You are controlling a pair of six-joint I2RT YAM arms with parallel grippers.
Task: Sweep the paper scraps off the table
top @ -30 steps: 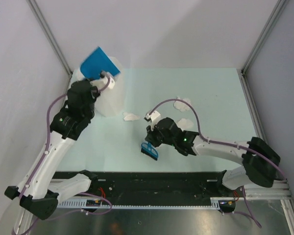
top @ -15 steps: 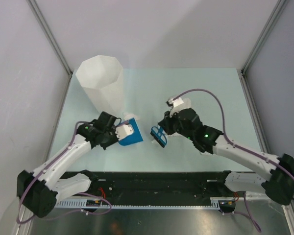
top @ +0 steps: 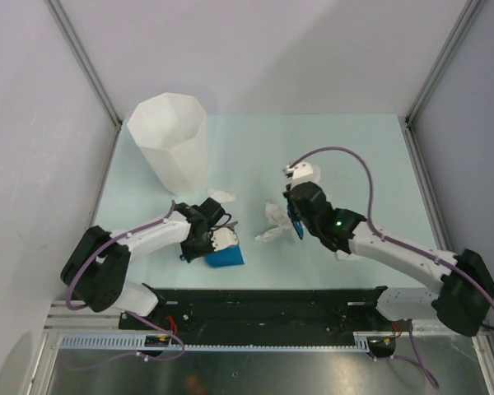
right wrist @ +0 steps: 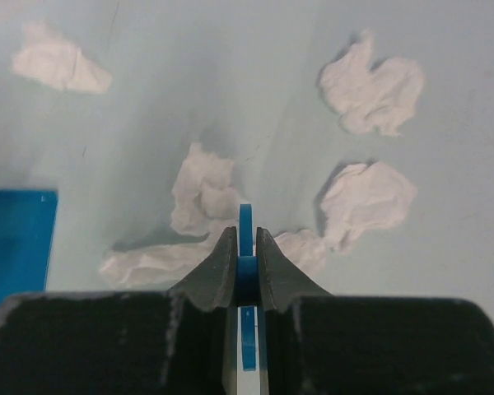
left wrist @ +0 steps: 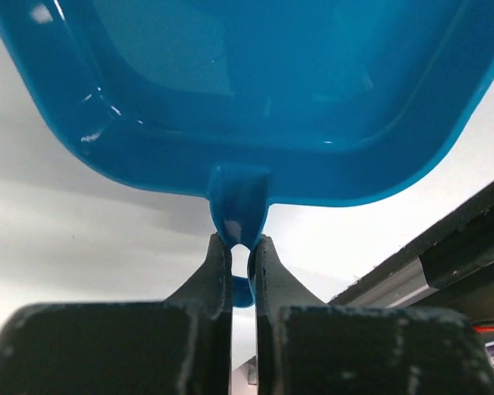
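My left gripper (top: 217,243) is shut on the handle of the blue dustpan (top: 226,256), which lies low on the table (top: 362,148) near the front rail. In the left wrist view the dustpan (left wrist: 247,99) fills the top, its handle pinched in my left gripper (left wrist: 241,243). My right gripper (top: 295,219) is shut on a thin blue brush (right wrist: 245,219), just right of two paper scraps (top: 272,216) (top: 267,237). The right wrist view shows several scraps around my right gripper (right wrist: 245,240): one wad (right wrist: 202,189) ahead, one (right wrist: 366,202) right, one (right wrist: 370,86) farther, one (right wrist: 62,66) far left.
A tall white faceted bin (top: 171,148) stands at the back left. Another scrap (top: 222,196) lies beside the bin's foot. Grey walls close the left, back and right sides. The black front rail (top: 272,300) runs along the near edge. The dustpan's edge (right wrist: 16,239) shows left of the brush.
My left arm brought the dustpan down from over the bin to the table near the front rail. My right arm carried the brush rightward and back, to beside the middle scraps.
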